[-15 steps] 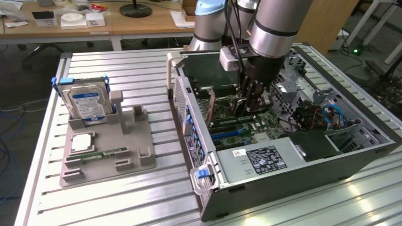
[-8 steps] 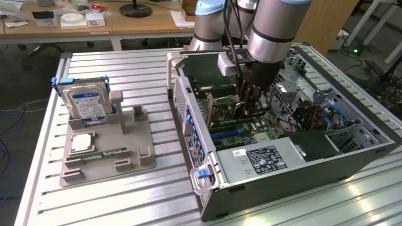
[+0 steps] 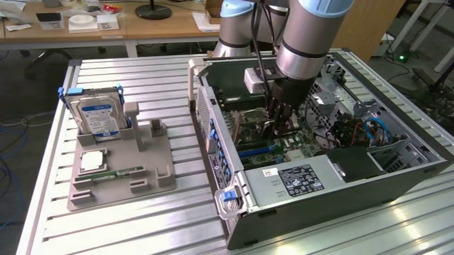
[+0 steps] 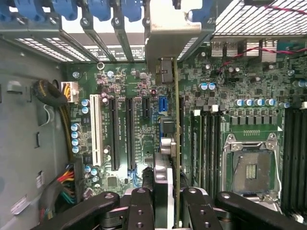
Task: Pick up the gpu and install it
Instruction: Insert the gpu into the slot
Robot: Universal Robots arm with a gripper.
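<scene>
The gpu (image 4: 176, 120) hangs edge-on between my fingers: a thin green board with a dark and silver cooler (image 4: 163, 165) on one face. Its silver end bracket (image 4: 168, 33) reaches toward the case's rear slot openings. My gripper (image 4: 165, 196) is shut on the card's upper edge. The card hovers above the motherboard (image 4: 134, 86), over the small blue slot (image 4: 161, 103) beside two long black slots (image 4: 122, 134). In the exterior view my gripper (image 3: 280, 119) is lowered inside the open computer case (image 3: 341, 202), and the arm and fingers mostly hide the card.
Beside the card are memory slots (image 4: 206, 143) and the bare CPU socket (image 4: 249, 167). Cables (image 4: 62, 187) lie near the case wall. The power supply (image 3: 298, 180) fills the case's near end. At the exterior view's left, a grey fixture (image 3: 120, 164) holds a hard drive (image 3: 99, 119) and a memory stick (image 3: 117, 172).
</scene>
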